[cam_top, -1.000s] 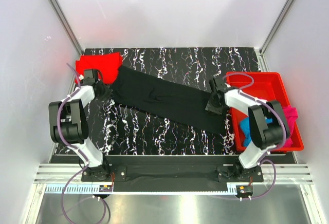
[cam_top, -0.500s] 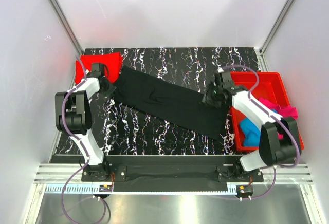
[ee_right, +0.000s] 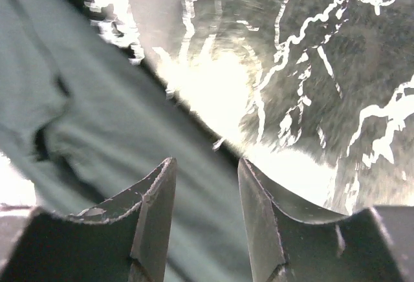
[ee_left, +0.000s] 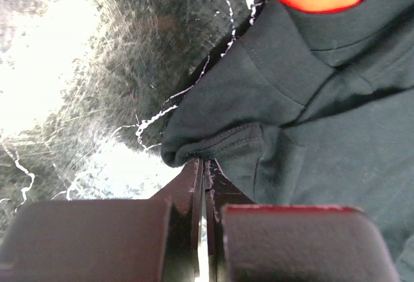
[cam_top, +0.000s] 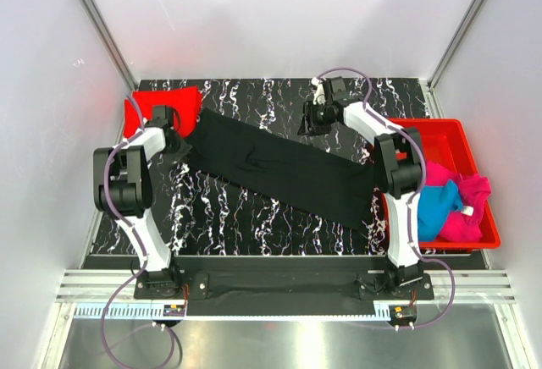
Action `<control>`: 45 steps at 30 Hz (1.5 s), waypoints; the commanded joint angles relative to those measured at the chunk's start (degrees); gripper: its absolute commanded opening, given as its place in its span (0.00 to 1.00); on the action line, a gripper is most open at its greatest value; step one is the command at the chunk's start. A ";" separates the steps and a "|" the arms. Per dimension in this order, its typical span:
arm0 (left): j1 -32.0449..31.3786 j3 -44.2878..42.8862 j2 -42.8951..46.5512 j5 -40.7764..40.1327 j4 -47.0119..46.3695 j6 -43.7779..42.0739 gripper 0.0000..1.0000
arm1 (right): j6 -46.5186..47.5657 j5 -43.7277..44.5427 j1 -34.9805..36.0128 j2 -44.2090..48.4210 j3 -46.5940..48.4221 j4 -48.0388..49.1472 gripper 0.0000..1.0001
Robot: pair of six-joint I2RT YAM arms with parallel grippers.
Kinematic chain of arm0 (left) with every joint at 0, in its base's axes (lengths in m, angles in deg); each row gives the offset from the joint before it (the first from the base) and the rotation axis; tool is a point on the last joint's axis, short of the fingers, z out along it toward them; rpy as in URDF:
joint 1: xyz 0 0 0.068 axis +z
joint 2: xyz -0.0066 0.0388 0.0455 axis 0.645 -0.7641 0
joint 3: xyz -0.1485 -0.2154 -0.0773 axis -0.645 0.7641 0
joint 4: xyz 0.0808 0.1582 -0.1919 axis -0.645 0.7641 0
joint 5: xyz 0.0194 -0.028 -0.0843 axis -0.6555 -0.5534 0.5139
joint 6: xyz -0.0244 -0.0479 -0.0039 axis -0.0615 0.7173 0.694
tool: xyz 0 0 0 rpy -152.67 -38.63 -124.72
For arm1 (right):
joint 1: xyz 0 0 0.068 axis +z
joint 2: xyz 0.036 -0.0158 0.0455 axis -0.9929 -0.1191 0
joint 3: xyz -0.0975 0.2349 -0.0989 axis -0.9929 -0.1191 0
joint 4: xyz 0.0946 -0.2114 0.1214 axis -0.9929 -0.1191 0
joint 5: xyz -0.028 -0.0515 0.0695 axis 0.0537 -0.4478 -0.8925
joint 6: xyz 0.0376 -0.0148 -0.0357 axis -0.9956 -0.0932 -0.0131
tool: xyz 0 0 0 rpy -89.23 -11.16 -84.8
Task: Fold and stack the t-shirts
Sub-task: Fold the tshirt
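Seen from above: black t-shirt [cam_top: 279,170] laid out flat in a long diagonal band across the dark marbled worktop [cam_top: 254,217], one end at the far left, the other at the near right.

At the far-left end of the black t-shirt, left pincer [cam_top: 174,142] clenched on the cloth's edge. In the left wrist view, fingertips pressed together, with the bunched hem caught at their tips.

Just beyond that same end and touching the black cloth, a red t-shirt [cam_top: 165,102] lying flat.

Over the far edge of the black t-shirt, toward its right half, right pincer [cam_top: 309,119] released. Jaws apart with nothing between them, pointing down at the cloth's edge and bare worktop.

Beside the near-right end of the black t-shirt, a red bin [cam_top: 428,136] holding a crumpled blue t-shirt [cam_top: 436,208] and a magenta t-shirt [cam_top: 474,212], touching one another.
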 commanded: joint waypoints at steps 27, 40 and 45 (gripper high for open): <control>-3.66 -10.11 -3.66 3.16 -5.65 -0.01 0.00 | 8.90 -2.02 -1.19 -9.34 7.71 -7.52 0.05; -7.43 -22.13 -13.40 17.31 -17.35 4.20 0.00 | -3.08 6.15 -8.92 -5.20 1.03 -1.19 0.00; -7.44 -32.85 -22.26 20.57 -16.04 5.00 0.00 | -5.62 8.97 -10.59 -4.24 -0.38 -0.31 0.00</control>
